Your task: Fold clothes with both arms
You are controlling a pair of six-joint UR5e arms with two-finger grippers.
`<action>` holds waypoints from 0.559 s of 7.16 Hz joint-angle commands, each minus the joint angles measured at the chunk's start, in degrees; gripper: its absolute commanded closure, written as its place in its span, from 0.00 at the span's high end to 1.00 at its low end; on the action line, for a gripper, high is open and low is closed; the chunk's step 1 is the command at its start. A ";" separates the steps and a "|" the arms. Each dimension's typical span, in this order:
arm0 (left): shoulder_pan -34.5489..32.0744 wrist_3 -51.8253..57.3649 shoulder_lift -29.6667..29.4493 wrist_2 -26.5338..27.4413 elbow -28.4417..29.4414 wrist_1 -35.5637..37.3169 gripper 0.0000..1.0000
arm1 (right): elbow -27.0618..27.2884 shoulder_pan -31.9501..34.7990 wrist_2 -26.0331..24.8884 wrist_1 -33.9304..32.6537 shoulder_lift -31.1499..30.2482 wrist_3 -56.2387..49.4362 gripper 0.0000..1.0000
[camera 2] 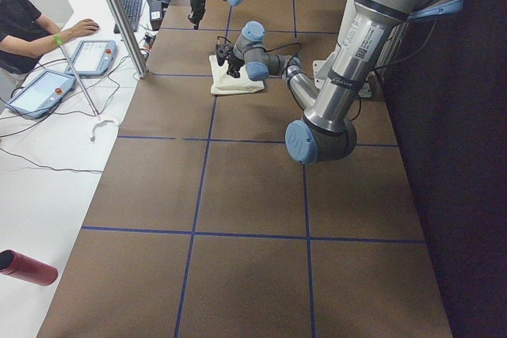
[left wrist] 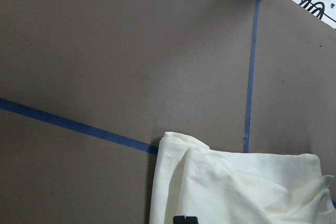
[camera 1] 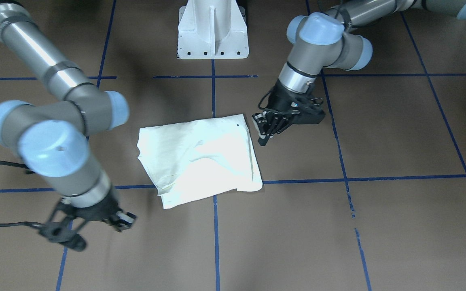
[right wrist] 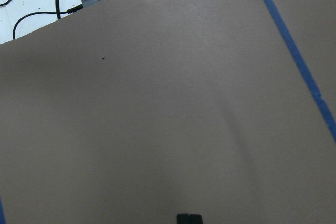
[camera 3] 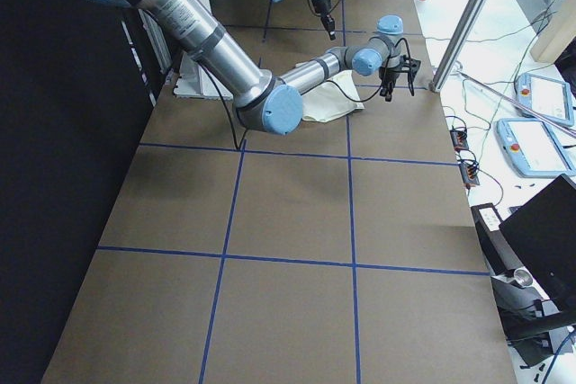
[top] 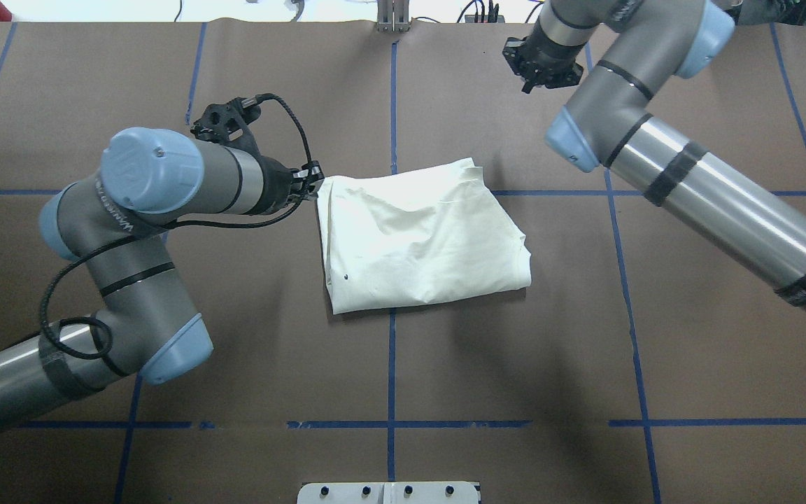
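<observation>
Well, shirt (top: 424, 238) folded compact on bench (top: 249, 364), prob. done; L claw (top: 310, 183) (10 o'clock), R claw (top: 541, 70) (1 o'clock) both pressed together, empty.

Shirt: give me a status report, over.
Left hand shut, empty, beside shirt's edge. Right hand shut, well clear. Shirt folded, plain side up. Nothing blocking.

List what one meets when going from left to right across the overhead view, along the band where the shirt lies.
left arm → left gripper → cream shirt → right arm
</observation>
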 commanded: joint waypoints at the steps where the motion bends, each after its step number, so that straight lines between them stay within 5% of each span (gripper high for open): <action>1: 2.45 4.59 -10.87 -0.09 12.07 2.80 0.00 | 7.38 3.91 5.95 -0.03 -7.52 -4.09 0.00; 2: 2.72 8.72 -12.93 -0.18 14.49 2.63 0.00 | 9.05 4.18 6.23 -0.03 -8.93 -4.10 0.00; 4: 2.99 13.40 -15.39 -11.28 18.54 1.67 0.00 | 10.03 4.18 6.32 -0.03 -10.17 -4.10 0.00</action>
